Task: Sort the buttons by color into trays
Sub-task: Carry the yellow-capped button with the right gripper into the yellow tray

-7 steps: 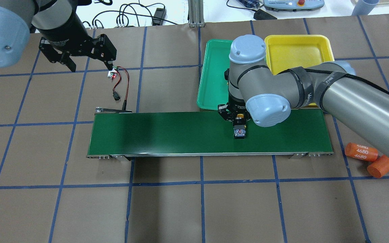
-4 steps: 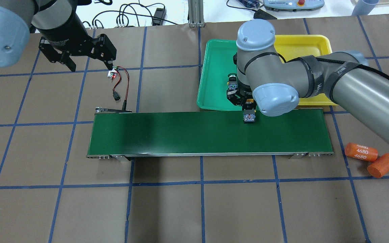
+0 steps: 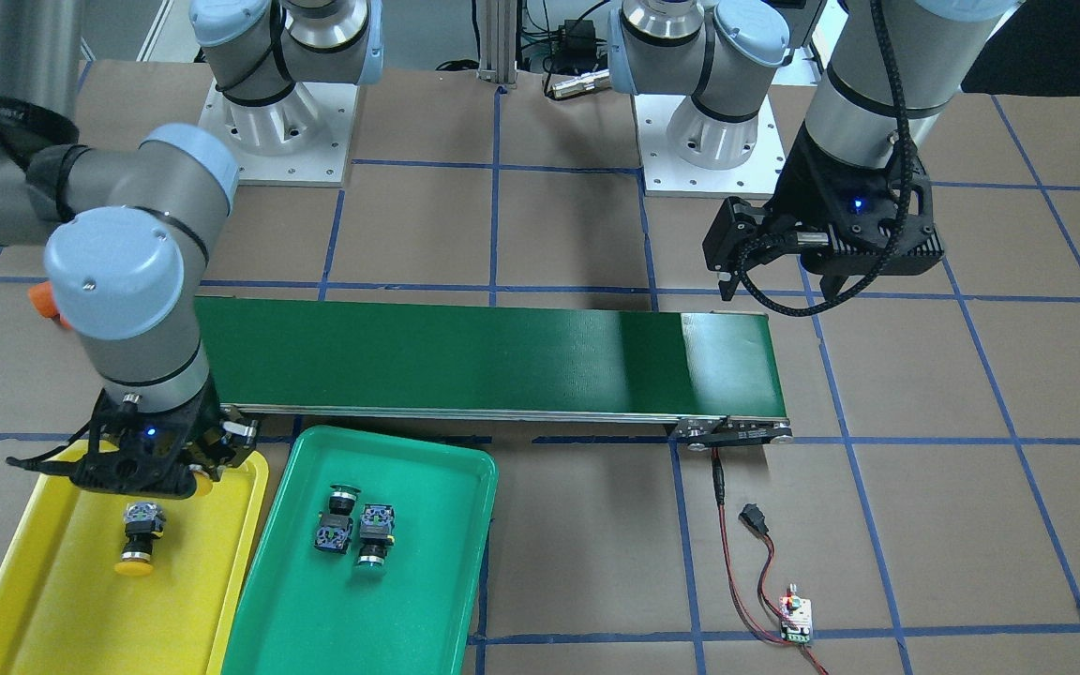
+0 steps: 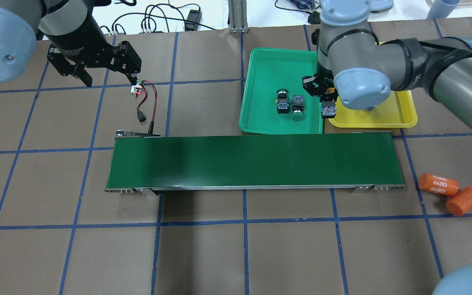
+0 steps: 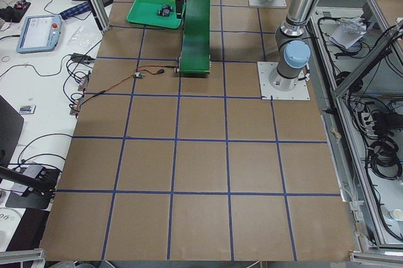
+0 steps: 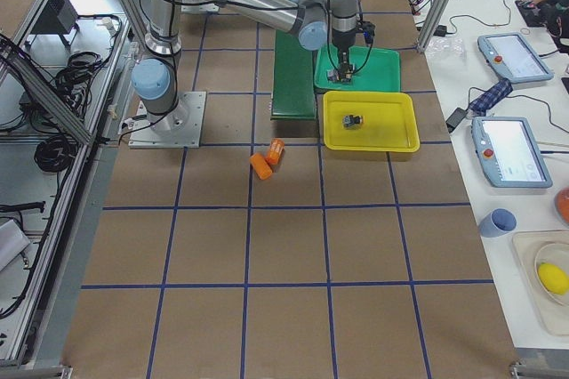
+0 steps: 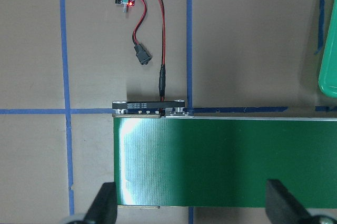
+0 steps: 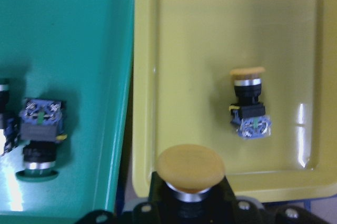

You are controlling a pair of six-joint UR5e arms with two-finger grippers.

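Brown-papered counter (image 4: 203,254) below, right claw (image 8: 189,205) pinches yellow button (image 8: 190,169) by its black neck (rigid, probably light) above yellow tray (image 8: 210,29); left claw (image 7: 190,205) spread.

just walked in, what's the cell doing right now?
Colour sorting of push-buttons. The right claw is shut on a yellow-capped black push-button, carried above the edge of the shallow yellow plastic tray. Another yellow-capped button lies in that tray, and two green-capped buttons lie side by side in the shallow green plastic tray. The left claw hangs open above one end of the long dark-green conveyor belt, holding nothing.
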